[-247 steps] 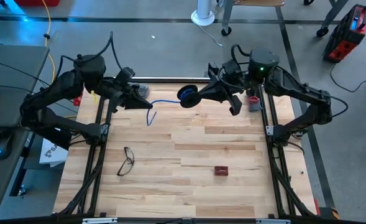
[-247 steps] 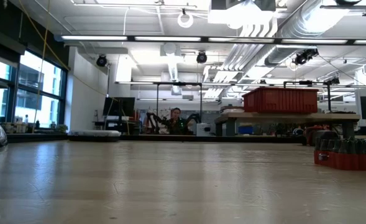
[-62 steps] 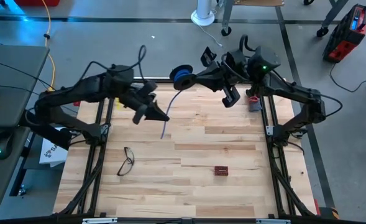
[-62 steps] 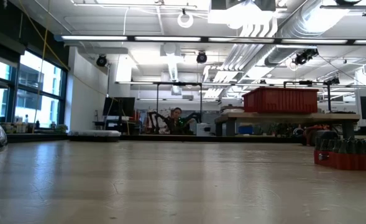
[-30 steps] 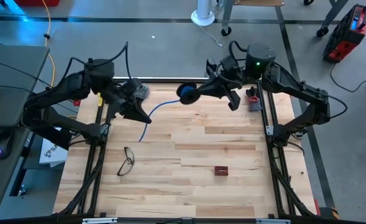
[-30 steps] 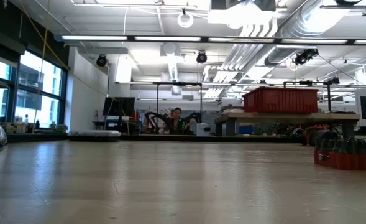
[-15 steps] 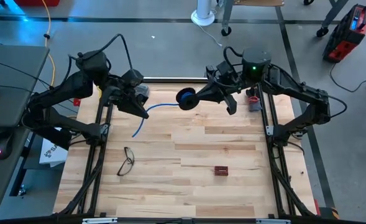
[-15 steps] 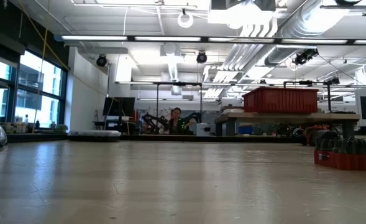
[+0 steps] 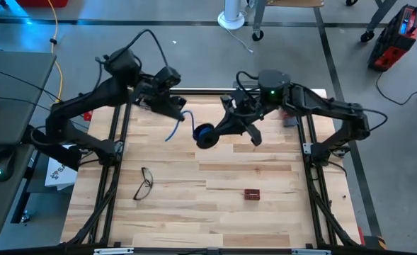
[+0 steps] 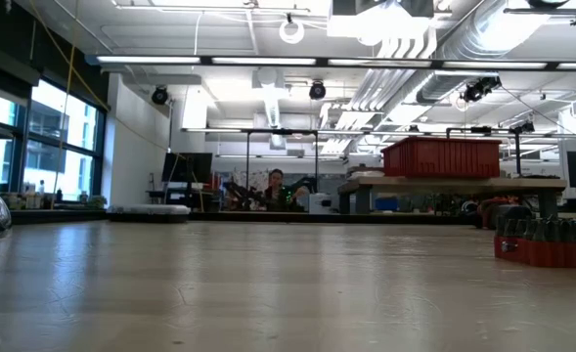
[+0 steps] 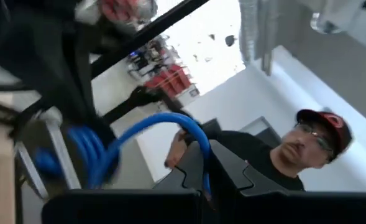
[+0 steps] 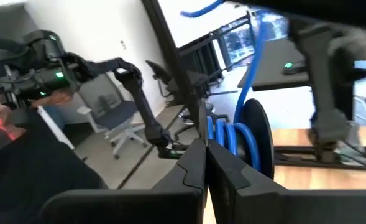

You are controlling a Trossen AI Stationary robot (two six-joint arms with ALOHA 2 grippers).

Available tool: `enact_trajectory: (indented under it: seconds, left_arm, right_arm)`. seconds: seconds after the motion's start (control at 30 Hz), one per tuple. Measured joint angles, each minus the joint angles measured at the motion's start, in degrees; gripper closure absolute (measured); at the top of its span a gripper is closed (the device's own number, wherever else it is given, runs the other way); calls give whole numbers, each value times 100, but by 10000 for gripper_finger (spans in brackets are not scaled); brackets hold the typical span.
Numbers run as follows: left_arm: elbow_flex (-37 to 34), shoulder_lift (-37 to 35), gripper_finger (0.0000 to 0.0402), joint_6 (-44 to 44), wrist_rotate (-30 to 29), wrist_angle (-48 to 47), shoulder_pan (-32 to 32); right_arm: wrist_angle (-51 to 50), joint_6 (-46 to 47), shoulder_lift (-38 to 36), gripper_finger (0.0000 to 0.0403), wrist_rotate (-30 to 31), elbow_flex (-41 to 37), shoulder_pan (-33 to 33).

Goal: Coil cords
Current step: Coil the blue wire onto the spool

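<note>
The cord is a blue cable wound into a small blue-and-dark coil (image 9: pixel 203 136) over the table's far middle. My right gripper (image 9: pixel 209 133) is shut on the coil, which also shows in the right wrist view (image 12: pixel 242 142). A loose stretch of cable runs from the coil to my left gripper (image 9: pixel 183 113), which is shut on it. A short tail (image 9: pixel 170 133) hangs past that gripper. In the left wrist view the cable (image 11: pixel 170 121) arches from the coil (image 11: pixel 77 158) to the fingers. My left gripper pinches the loose stretch of the cable (image 11: pixel 204 167) between its two fingers, a short way from its free end. The fingers come from the table's left side. The cable arches slack from the fingers to the coil. My right gripper pinches the coil's dark rim between its two fingers, at the side of the coil nearest the wrist. The fingers come from the table's right side. The coil stands on edge beyond the fingertips, with cable (image 12: pixel 255 59) leading off it.
Eyeglasses (image 9: pixel 144 183) lie on the wooden table at the near left. A small dark red block (image 9: pixel 251 193) lies at the near right and shows in the low view (image 10: pixel 547 249). A person (image 11: pixel 294 155) stands beyond the table.
My right gripper has carried the coil toward the table's near edge and a little left. My left gripper has gone toward the far edge and right, nearer the coil, still holding the cable. The stretch between the two is now shorter and the tail swings below.
</note>
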Motion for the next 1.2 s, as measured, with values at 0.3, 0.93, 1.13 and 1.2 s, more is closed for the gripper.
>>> enact_trajectory:
  seconds: [0.3, 0.93, 1.13, 1.2]
  left_arm:
    - [4, 651, 401, -1604, 370, 2443, 158]
    - [4, 1043, 317, -366, 221, 2266, 539]
    - [4, 1043, 259, 195, -106, 1591, 437]
    - [4, 1040, 251, 296, -39, 1405, 458]
  right_arm:
    - [552, 242, 180, 403, 344, 0, 203]
    - [1816, 643, 369, 403, 310, 0, 533]
    - [2140, 646, 368, 403, 346, 0, 515]
    - [2184, 648, 367, 403, 349, 0, 517]
